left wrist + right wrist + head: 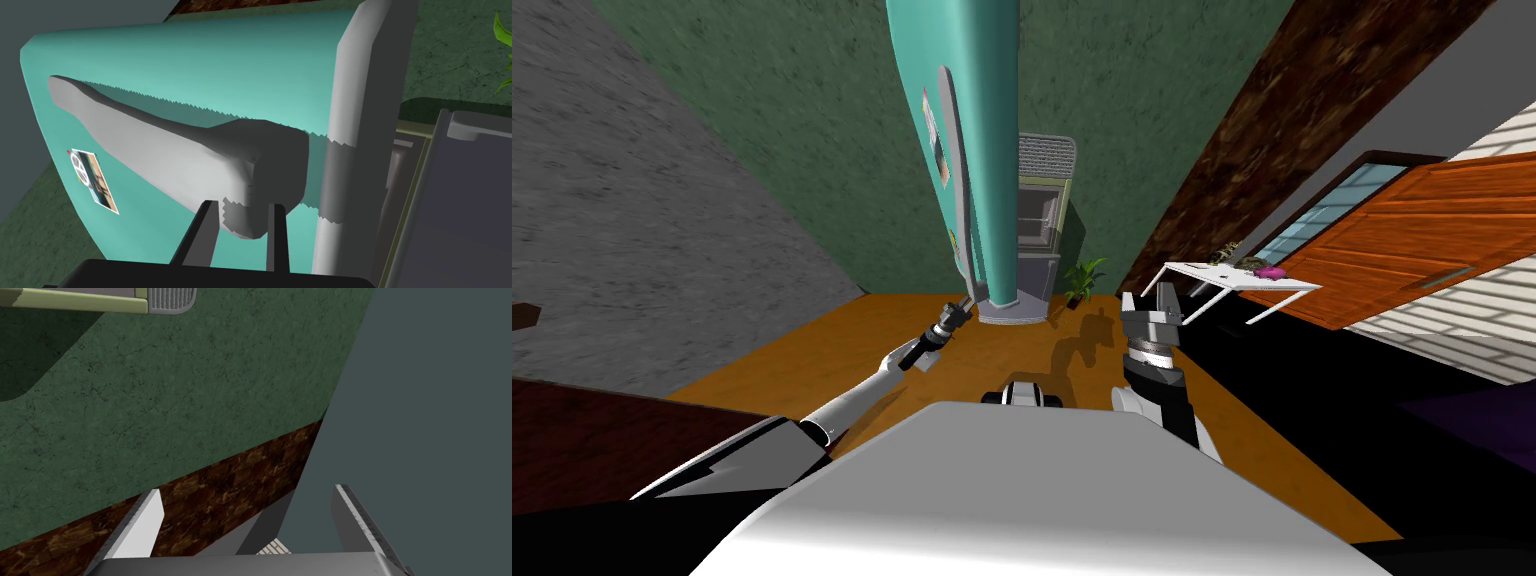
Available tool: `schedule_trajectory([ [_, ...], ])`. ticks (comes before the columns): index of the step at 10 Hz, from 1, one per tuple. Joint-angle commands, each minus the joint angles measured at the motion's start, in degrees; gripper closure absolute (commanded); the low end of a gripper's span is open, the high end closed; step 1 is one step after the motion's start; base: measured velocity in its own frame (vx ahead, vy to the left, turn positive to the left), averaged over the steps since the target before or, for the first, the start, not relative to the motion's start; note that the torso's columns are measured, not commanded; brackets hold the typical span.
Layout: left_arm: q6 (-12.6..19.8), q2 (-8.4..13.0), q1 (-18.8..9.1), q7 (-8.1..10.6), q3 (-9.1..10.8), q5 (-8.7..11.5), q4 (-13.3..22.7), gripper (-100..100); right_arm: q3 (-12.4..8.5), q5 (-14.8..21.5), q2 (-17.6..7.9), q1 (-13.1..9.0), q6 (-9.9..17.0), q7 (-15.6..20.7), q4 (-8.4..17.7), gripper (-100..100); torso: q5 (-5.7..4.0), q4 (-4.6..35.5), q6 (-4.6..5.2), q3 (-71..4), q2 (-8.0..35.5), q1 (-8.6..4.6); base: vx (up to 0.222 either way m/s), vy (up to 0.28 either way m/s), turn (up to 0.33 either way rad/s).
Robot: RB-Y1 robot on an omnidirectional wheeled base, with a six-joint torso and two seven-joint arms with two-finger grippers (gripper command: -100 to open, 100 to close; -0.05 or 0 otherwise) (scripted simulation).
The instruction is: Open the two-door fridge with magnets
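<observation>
Floor: orange-brown boards [812, 350] run out to the green wall [812, 150].
Left claw [242, 205]: clamped on the lower end of the grey handle [165, 150].
Right claw [1147, 293]: fingers spread, holding nothing, well apart from the fridge.
Fridge [992, 150]: teal, at the floor's far edge; door swung out edge-on, photo magnet [94, 181] on its face.
Room: plant [1082, 278] beside the fridge's foot, white table [1212, 275] further right.

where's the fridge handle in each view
Head view: handle runs down the teal door, left tool at its lower end.
Left wrist view: handle's end clamped between the tool's fingers.
Right wrist view: right tool open, facing elsewhere.
Shared landmark: photo magnet on the door.
</observation>
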Motion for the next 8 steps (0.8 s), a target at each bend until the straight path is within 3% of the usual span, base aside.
schedule_trajectory([
  [1, -2.4, 2.3, 0.3, 1.43, 0.05, 0.7, -2.6, 100, 0.0, 0.0, 0.0, 0.0, 0.0, 0.0, 0.0, 0, -0.08, 0.0, 0.04, 0.0, 0.0, -0.12, -0.009, 0.168, 0.032],
  [3, -4.4, 4.1, 1.1, 2.87, -1.06, 0.8, -4.2, 100, 0.0, 0.0, 0.0, 0.0, 0.0, 0.0, 0.0, 0, 0.05, 0.1, 0.00, 0.1, 0.2, 0.28, -0.032, 0.208, 0.024],
  [4, -3.3, 3.2, 1.3, 2.46, -1.82, 0.2, -2.9, 100, 0.0, 0.0, 0.0, 0.0, 0.0, 0.0, 0.0, 0, 0.10, 0.0, -0.02, 0.2, 0.3, 0.24, -0.022, 0.089, 0.005],
  [5, -1.3, 4.4, 0.5, 3.49, -1.29, 1.3, -3.8, -100, 0.0, 0.0, 0.0, 0.0, 0.0, 0.0, 0.0, 0, 0.03, -0.1, 0.04, 0.2, 0.3, -0.26, -0.064, 0.030, -0.074],
  [8, 1.7, 5.8, -1.0, 4.62, -0.10, 2.8, -5.3, -100, 0.0, 0.0, 0.0, 0.0, 0.0, 0.0, 0.0, 0, 0.24, -0.4, 0.03, 0.2, 0.2, -0.04, -0.081, 0.009, -0.061],
])
